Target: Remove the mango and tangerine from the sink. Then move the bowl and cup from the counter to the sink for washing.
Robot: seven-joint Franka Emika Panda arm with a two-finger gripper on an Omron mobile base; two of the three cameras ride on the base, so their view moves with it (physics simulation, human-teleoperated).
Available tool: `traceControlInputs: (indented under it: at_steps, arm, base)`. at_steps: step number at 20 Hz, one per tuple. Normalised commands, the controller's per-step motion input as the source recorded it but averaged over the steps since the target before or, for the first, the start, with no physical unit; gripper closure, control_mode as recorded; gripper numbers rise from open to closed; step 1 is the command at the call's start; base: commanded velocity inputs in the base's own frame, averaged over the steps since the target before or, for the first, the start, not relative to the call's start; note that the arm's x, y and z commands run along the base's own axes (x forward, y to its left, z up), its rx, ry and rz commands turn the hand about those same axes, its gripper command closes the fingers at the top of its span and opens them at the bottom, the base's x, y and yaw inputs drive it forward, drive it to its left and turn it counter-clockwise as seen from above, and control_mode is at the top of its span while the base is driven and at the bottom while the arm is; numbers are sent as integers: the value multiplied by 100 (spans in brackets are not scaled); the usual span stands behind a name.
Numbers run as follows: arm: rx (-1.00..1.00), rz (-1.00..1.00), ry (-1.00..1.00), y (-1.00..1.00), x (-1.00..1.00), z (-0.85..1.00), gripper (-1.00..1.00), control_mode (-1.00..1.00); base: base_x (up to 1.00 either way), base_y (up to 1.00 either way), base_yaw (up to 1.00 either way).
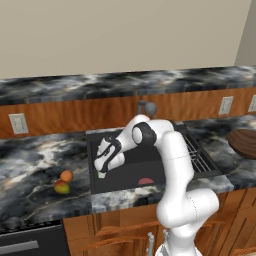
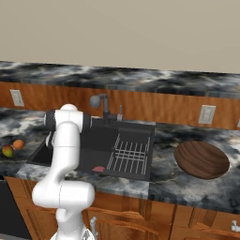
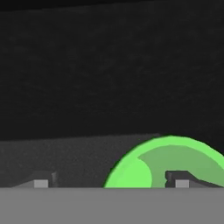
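Green cup [image 3: 168,162] seen from above inside the black sink [image 1: 150,167], with the tool [image 3: 109,181] spread wide over it.

Tool fingers [image 3: 40,181] stand well apart; one tip lies over the cup's rim and the other is off to the side above the dark basin floor, so nothing is clamped between them. In the left base view the tool [image 1: 102,167] hangs low over the left part of the sink. Tangerine [image 1: 66,175] and mango [image 1: 61,187] lie touching on the marbled bench [image 1: 35,165] left of the sink. Wooden bowl [image 2: 201,159] rests on the bench right of the sink, beyond the wire rack [image 2: 131,154]. Dark faucet [image 2: 101,105] stands behind the sink.
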Motion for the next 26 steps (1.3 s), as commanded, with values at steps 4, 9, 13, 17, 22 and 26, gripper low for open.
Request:
traceControlInputs:
  at_steps: [4,9,13,17,22,26]
  arm:
    - [0,0,0,0,-1,9,-100,-100]
    - [-1,0,0,-3,-3,12,-100,-100]
    - [-1,0,0,-8,-5,16,-100,-100]
    - [0,0,0,-6,-9,19,-100,-100]
    - [0,0,0,-6,-17,16,-100,-100]
    - [0,0,0,-9,-17,18,-100,-100]
  base:
    - [0,0,0]
    - [0,0,0]
    - [0,0,0]
    - [0,0,0]
    - [0,0,0]
    - [0,0,0]
